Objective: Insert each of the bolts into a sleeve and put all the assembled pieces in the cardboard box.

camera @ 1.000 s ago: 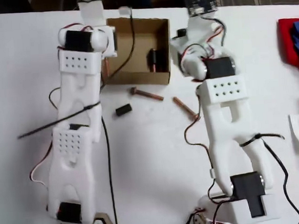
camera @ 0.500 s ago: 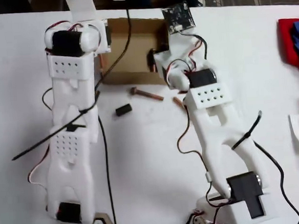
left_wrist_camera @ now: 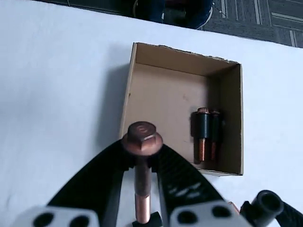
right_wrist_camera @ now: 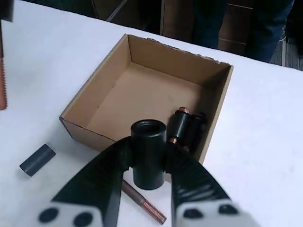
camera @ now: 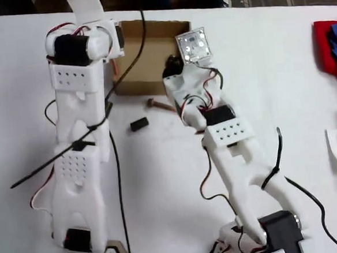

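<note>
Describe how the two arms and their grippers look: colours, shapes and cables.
The left arm and right arm have white moulded shells with grids of small holes, black motors at the joints, thin red and black wires and black cable ties. The left gripper and right gripper are black and tapering, on white bases with round holes.

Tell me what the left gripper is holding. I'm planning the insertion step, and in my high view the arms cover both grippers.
Observer: The left gripper is shut on a copper bolt. It grips the shank just under the hex head, and the head points toward the wrist camera.
Operator: And the right one?
Observer: The right gripper is shut on a black sleeve. The sleeve's open bore faces that arm's wrist camera.
</note>
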Robot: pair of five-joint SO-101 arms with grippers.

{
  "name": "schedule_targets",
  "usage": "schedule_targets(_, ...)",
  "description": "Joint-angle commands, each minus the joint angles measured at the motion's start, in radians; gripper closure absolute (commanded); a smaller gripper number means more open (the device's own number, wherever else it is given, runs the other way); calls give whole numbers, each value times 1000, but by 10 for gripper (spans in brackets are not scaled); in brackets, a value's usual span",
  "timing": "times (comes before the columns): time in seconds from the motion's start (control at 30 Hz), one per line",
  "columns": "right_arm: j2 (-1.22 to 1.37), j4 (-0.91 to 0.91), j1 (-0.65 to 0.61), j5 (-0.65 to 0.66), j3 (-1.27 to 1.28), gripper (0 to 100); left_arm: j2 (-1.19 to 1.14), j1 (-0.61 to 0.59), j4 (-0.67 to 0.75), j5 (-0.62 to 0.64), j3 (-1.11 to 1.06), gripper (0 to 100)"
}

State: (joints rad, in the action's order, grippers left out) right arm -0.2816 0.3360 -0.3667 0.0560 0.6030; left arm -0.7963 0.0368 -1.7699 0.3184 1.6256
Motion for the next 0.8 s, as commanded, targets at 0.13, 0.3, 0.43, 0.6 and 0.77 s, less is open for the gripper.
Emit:
schedule_targets(0.13,-61,-39,-12,-8,-9,978,94,-8,-25,17,38,976)
schedule_targets(0.3,-61,-39,-21,0,-11,978,183,12,-25,14,-54,976)
schedule_targets(0.43,-61,-39,-19,0,-11,978,371,35,-23,17,-259,976)
schedule_targets(0.6,-61,-39,-19,-2,-11,978,621,54,-2,18,-503,975)
schedule_targets(0.77,-61,-39,-19,-3,-11,978,720,46,146,18,-743,974)
